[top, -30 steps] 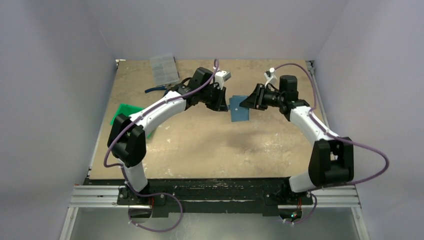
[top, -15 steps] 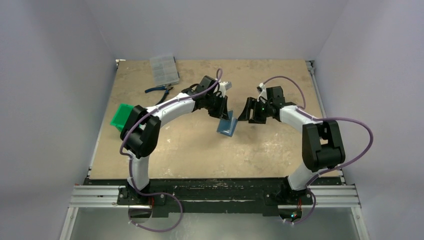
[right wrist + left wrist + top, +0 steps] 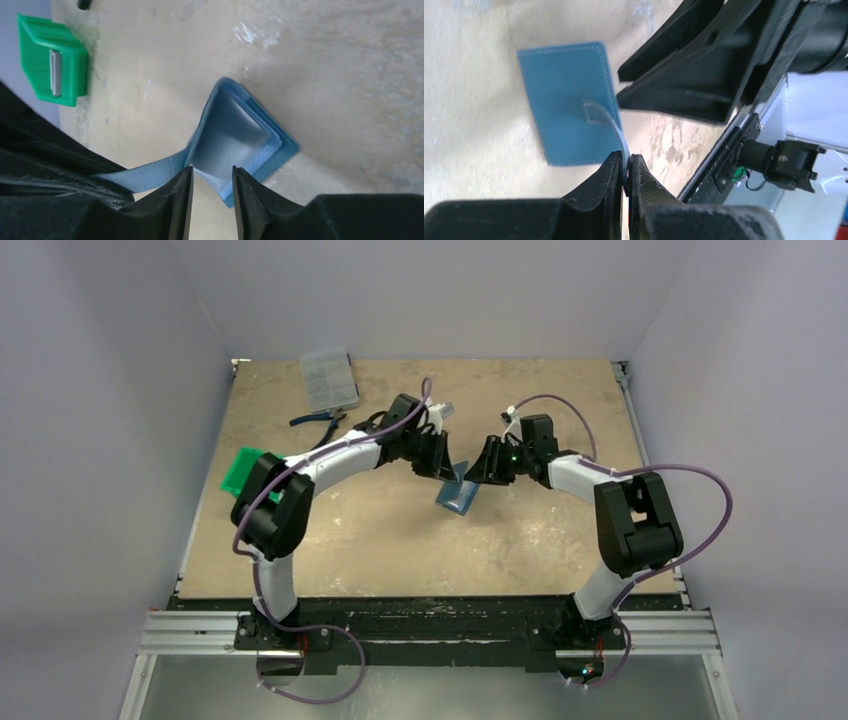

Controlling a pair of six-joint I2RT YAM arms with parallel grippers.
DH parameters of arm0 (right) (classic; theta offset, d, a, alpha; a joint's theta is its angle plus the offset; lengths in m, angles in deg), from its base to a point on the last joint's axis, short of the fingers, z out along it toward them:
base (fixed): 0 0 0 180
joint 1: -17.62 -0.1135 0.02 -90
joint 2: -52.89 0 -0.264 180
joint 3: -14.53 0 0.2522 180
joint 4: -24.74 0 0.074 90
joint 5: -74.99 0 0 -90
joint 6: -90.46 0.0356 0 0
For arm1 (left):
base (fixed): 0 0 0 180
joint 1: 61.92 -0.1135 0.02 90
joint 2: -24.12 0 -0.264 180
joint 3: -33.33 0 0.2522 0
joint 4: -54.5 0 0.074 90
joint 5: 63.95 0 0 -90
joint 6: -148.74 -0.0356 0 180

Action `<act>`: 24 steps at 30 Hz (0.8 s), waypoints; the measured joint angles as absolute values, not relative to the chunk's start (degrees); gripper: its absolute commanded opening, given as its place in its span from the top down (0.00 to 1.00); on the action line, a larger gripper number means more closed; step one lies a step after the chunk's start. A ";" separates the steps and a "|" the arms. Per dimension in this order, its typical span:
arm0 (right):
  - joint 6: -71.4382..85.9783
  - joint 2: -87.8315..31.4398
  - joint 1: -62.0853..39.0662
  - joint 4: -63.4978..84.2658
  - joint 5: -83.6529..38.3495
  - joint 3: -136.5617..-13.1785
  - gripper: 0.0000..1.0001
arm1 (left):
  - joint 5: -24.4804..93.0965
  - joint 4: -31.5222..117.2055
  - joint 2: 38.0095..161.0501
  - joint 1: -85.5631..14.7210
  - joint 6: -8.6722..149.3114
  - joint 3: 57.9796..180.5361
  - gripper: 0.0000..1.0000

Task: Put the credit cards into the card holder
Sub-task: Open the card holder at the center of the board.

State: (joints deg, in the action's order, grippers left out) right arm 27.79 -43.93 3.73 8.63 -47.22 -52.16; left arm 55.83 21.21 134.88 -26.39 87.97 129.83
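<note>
Left tool (image 3: 627, 170) was clenched on the clasp tab (image 3: 596, 111) of the card holder (image 3: 458, 494), which lay open on the counter (image 3: 380, 540). Right tool (image 3: 212, 187), jaws parted, hovered at its two o'clock. Holding the tab taut should keep the pocket (image 3: 230, 135) gaping. A credit card (image 3: 55, 72) lay in the green tray (image 3: 35, 45) at nine o'clock.

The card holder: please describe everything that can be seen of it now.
The card holder is a small teal-blue wallet, leather-like, with pale stitching along its edges. It sits half open on the table, shiny grey pockets showing inside. The left gripper pinches its clasp tab, holding one cover up. The right gripper is at the open mouth, jaws apart; contact is unclear.
</note>
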 measured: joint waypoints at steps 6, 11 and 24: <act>29.80 -45.77 1.15 14.20 -49.14 -52.16 0.51 | 59.76 26.24 127.67 -34.24 91.23 115.01 1.00; 31.02 -49.96 -1.63 17.55 -51.04 -52.14 0.46 | 58.65 25.03 126.47 -39.57 89.50 110.55 1.00; 31.48 -50.92 -4.99 21.09 -53.40 -52.14 0.38 | 46.89 19.88 124.90 -40.18 82.42 105.65 1.00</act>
State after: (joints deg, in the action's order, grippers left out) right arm 31.48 -50.92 -4.99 21.09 -53.40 -52.14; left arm 46.89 19.88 124.90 -40.18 82.42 105.65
